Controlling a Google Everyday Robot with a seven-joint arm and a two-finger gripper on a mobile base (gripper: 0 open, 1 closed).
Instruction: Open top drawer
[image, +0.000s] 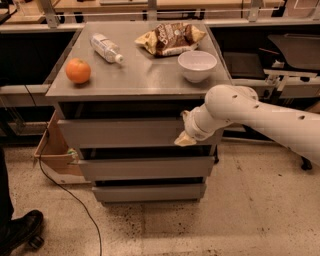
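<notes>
The top drawer (120, 132) is the wide grey flat front just under the cabinet's top (140, 82). No tray inside it shows. My gripper (185, 131), cream-tipped at the end of a white arm (260, 117) reaching in from the right, is against the right part of that drawer front, near its lower edge. The arm's wrist covers the drawer's right end.
On the cabinet top lie an orange (78, 70), a water bottle (106, 48), a chip bag (171, 38) and a white bowl (197, 65). Two narrower drawer fronts (145, 167) sit below. A cardboard box (52, 155) and a cable (75, 200) lie at left, a shoe (20, 231) at bottom left.
</notes>
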